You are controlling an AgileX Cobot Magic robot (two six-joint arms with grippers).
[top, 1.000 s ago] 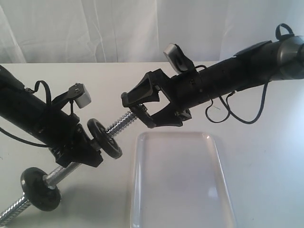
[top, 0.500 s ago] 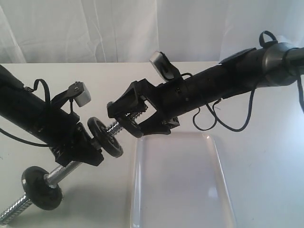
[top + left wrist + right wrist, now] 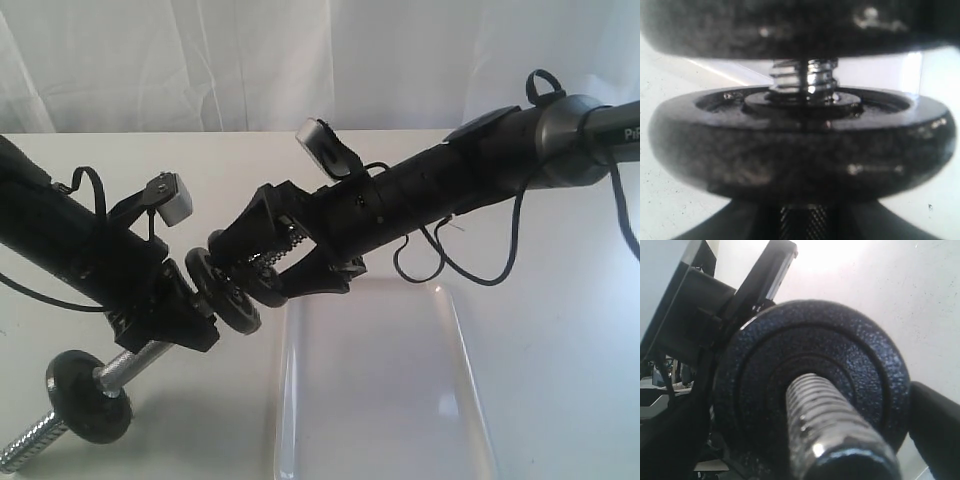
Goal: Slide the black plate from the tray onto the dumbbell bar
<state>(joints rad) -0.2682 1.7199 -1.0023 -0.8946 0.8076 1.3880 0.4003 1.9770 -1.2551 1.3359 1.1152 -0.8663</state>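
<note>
We see left end effector (image 3: 190, 310) clamped on the short chrome threaded dumbbell bar (image 3: 125, 368), right end effector (image 3: 242, 268) open astride its thread, flat matte-black round plate (image 3: 222, 290) on bar just ahead. Risk: off-axis push jams plate on threads.

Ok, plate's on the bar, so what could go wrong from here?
The right end effector, open, straddles the threaded end right beside the black plate. A hard push could twist the dumbbell bar in the left end effector. No collar shows outside the plate, so it could slide back off.
</note>
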